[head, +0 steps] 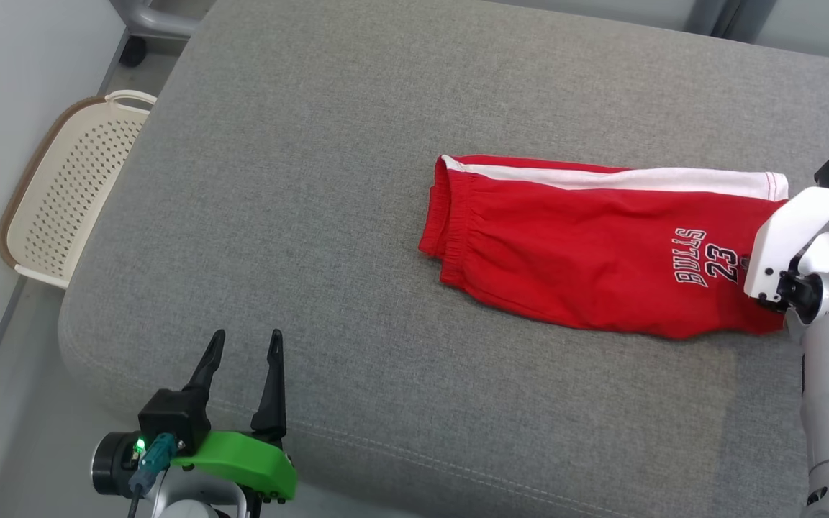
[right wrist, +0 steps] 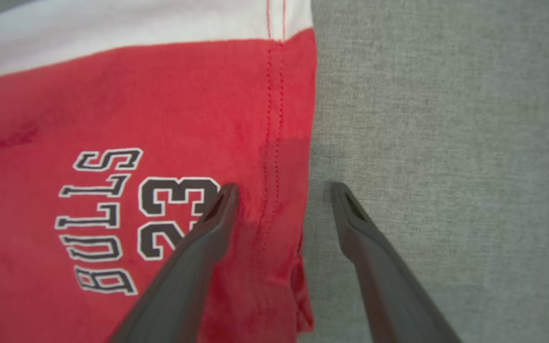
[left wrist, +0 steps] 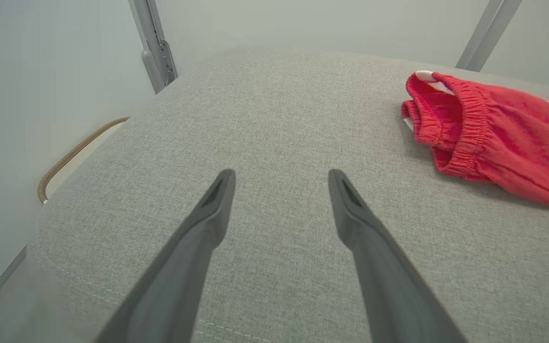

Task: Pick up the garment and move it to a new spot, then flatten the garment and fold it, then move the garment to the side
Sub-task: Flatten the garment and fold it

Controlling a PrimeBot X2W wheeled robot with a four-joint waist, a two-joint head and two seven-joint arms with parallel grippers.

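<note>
The red shorts (head: 587, 252), with a white side stripe, are laid flat on the right half of the grey cushion (head: 299, 187), waistband toward the middle. The left gripper (head: 247, 334) is held wide open and empty over the cushion's near left edge, well apart from the shorts. The right gripper (right wrist: 281, 190) is spread fully with nothing gripped, its fingers set astride the hem beside the printed "23", one over red cloth, one over bare cushion.
</note>
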